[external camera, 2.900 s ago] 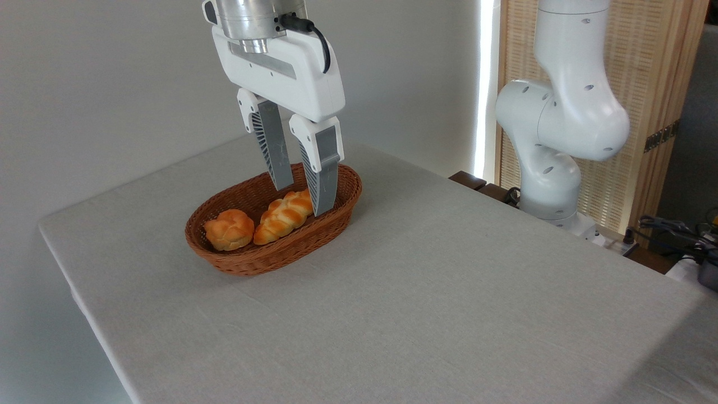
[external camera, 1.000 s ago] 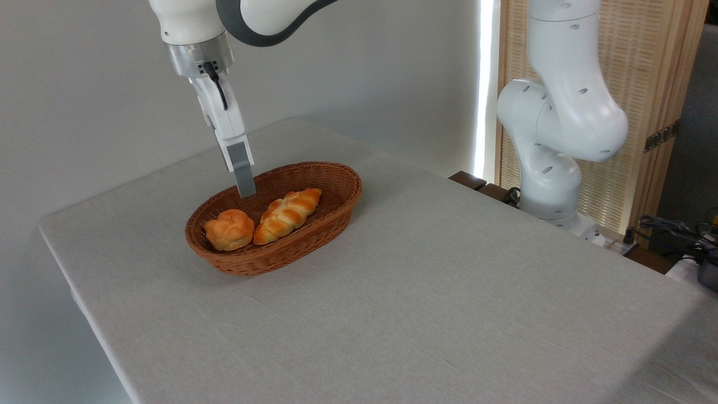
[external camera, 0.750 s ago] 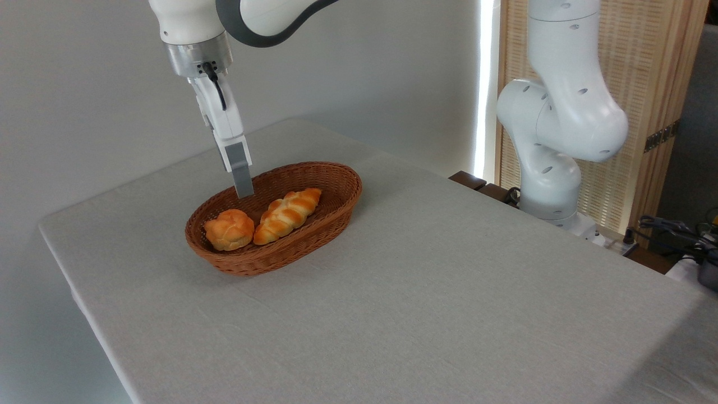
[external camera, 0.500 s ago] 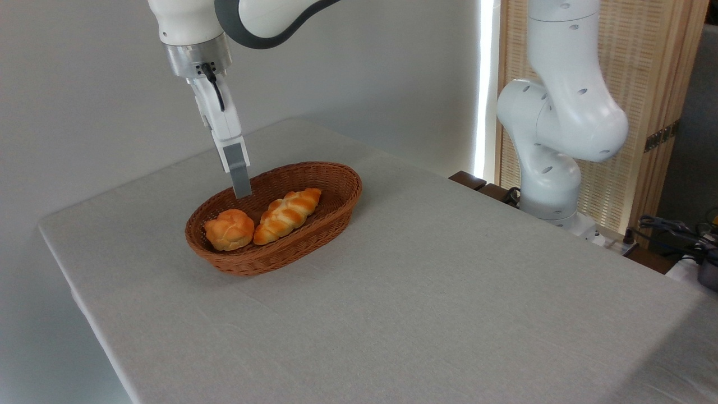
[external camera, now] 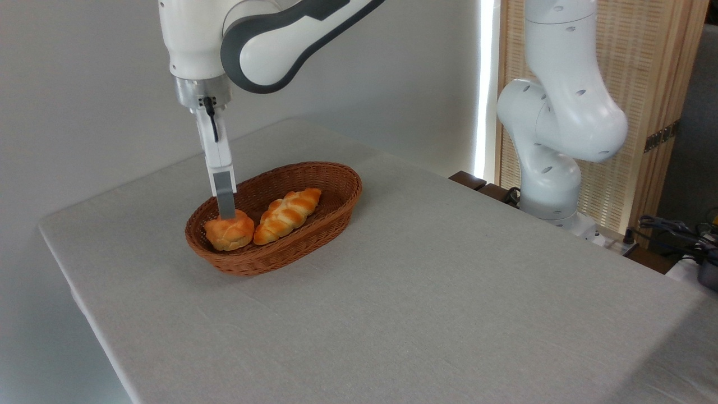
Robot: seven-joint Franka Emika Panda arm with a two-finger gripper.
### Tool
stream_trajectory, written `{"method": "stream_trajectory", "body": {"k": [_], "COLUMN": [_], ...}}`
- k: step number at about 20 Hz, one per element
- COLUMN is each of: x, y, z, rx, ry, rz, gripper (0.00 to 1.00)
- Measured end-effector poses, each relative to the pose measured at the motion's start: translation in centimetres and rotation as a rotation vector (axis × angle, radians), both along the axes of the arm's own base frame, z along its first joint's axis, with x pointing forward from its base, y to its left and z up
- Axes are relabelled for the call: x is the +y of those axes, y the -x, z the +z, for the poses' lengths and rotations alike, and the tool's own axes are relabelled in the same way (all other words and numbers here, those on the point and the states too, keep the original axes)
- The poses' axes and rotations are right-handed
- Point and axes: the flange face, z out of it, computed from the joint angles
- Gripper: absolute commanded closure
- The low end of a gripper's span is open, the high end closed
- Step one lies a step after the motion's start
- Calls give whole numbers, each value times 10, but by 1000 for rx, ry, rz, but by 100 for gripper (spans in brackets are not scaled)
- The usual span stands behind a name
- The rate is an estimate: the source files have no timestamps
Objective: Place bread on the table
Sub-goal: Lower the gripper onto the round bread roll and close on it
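Gripper [external camera: 226,213] seen edge-on directly above bread [external camera: 229,230], tip at bun's top; opening state indiscernible.

Golden-orange bread [external camera: 229,233] — brown woven basket [external camera: 336,203] — pale grey-beige table [external camera: 437,292]; grey fingers [external camera: 225,203] on white arm.

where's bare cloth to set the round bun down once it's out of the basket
The table is bare in front of and to the right of the basket, and that whole stretch is free. A narrower bare strip runs left of the basket. Crowded: the basket itself, with the bread, the braided loaf and the gripper above.
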Motion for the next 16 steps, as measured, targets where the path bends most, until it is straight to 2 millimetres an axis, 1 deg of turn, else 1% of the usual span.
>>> {"method": "stream_trajectory", "body": {"k": [3,5,7,8,10,11,13,16], "x": [-6,-11,-14,-15,-15,-15,-15,-15], "y": [-1,-4,-6,-6,-6,-6,-6,-6], "z": [-13,-26,-40,-44,-45,-45,-45,-45], "rx": [-32,-37,-30,-27,-25,-25,-25,-25], "ry": [-23,-16,-14,-15,-16,-16,-16,-16], "rz": [-28,-37,-42,-44,-45,-45,-45,-45], "gripper": [0,0,4,13,39,48,63,72]}}
